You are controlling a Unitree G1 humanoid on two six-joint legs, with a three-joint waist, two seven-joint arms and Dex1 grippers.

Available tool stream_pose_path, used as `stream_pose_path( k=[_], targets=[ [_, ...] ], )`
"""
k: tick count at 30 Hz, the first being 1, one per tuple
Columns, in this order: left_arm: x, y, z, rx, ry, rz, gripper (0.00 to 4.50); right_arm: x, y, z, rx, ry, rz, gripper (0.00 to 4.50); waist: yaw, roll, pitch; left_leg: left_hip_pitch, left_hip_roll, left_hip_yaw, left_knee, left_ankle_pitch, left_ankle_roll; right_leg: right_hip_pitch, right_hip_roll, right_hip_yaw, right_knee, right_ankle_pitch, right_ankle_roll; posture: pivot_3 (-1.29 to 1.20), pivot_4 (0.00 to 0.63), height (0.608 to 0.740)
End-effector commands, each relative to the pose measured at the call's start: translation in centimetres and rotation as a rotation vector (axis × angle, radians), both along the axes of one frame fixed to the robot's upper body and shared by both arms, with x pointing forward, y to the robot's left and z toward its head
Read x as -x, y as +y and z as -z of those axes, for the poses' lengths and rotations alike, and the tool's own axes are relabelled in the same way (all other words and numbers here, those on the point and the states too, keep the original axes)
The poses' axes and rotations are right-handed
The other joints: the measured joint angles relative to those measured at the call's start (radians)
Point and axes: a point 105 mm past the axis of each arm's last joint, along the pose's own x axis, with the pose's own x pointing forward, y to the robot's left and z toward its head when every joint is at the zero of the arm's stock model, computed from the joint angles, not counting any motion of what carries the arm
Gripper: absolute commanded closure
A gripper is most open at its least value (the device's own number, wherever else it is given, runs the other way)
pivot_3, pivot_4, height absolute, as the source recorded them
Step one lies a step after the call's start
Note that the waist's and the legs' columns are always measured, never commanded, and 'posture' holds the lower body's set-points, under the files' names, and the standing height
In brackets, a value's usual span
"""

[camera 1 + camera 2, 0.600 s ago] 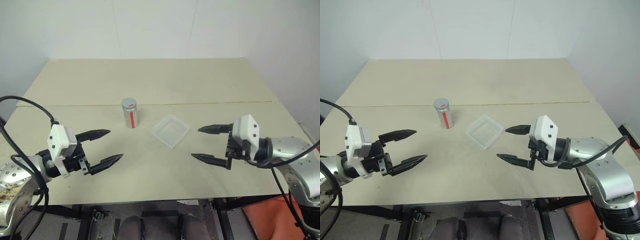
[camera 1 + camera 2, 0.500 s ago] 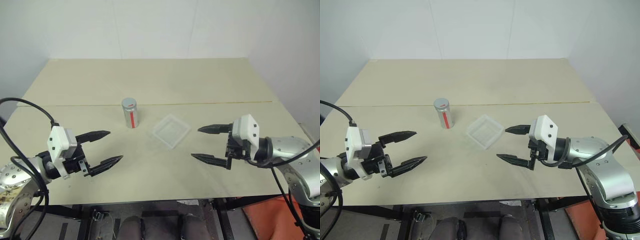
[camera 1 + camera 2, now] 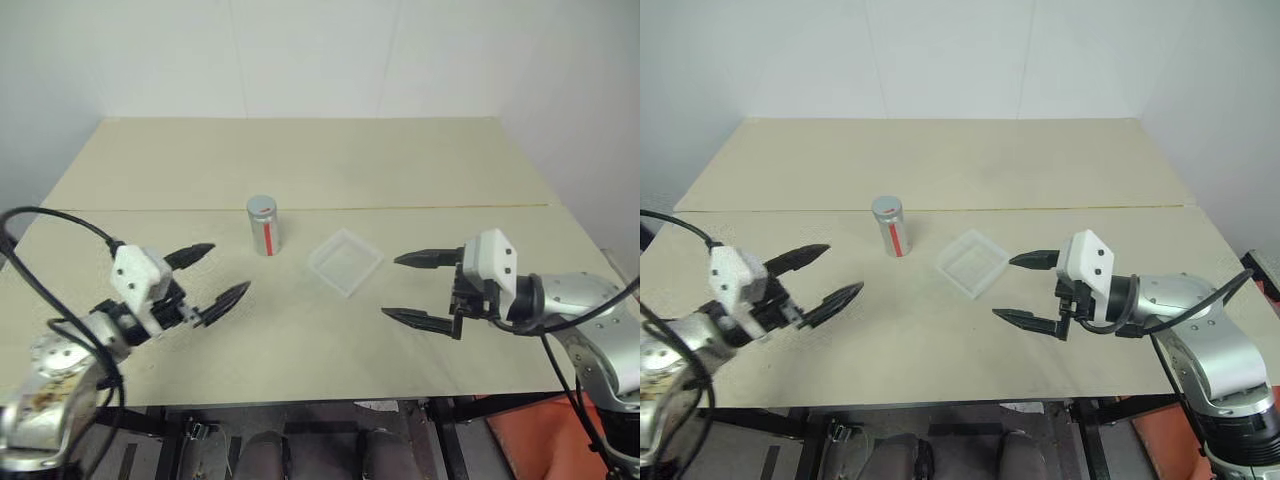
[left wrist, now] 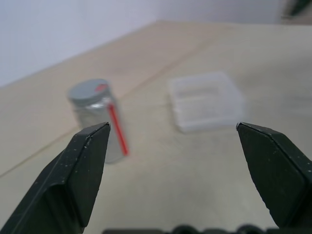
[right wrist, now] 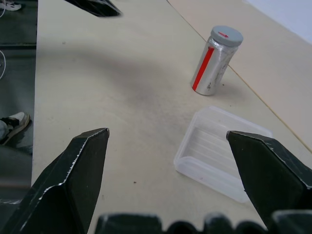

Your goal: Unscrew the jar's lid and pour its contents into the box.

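The jar (image 3: 264,225), a silvery-grey cylinder with a red stripe, stands upright on the table just left of centre; its grey lid (image 3: 261,206) with a small red mark sits on top. The box (image 3: 346,262), a shallow clear square tray, lies on the table to the jar's right. My left gripper (image 3: 221,274) is open, nearer than the jar and to its left, pointing toward it. My right gripper (image 3: 407,289) is open, near and to the right of the box. Nothing is between either pair of fingers. The contents are hidden inside the jar.
The beige table (image 3: 300,160) has a seam running across it behind the jar. A white wall stands at the table's far edge. The box lies between the two grippers.
My left gripper has moved forward toward the jar and turned to the right. The right arm has kept still.
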Motion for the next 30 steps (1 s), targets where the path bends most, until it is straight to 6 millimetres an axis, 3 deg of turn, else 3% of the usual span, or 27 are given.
stream_pose_path(
  k=[1,9,17,30],
  targets=[
    [-1.7,-0.8,0.1,0.024,-0.025,-0.14,0.0,0.3,0.2,-0.8,0.003,-0.034,-0.021,0.03,-0.002,-0.001,0.0,-0.001,0.0,0.0,0.0,0.0,0.0,0.0,0.0,0.0,0.0,0.0,0.0,0.0,0.15,0.74],
    [-5.6,-2.3,1.2,0.071,-0.061,-0.402,0.0,0.3,0.2,-1.2,0.006,-0.046,-0.023,0.03,-0.003,-0.001,0.0,-0.001,0.0,-0.001,0.001,0.0,0.0,0.0,0.0,0.0,0.0,0.001,0.001,0.0,0.15,0.74],
    [-7.5,-4.5,1.3,0.1,-0.097,-0.479,0.0,0.4,0.1,-1.4,0.007,-0.06,-0.022,0.03,-0.001,-0.002,0.0,-0.002,0.0,-0.001,0.002,0.0,0.001,0.0,0.0,-0.001,0.0,0.001,0.001,0.0,0.15,0.74],
    [-10.3,-5.6,1.3,0.116,-0.112,-0.636,0.0,1.2,0.4,-1.5,-0.006,-0.054,-0.05,0.03,-0.001,-0.003,0.001,-0.003,0.0,-0.002,0.003,-0.001,0.001,0.0,0.0,-0.001,0.0,0.001,0.002,0.0,0.15,0.74]
  ],
)
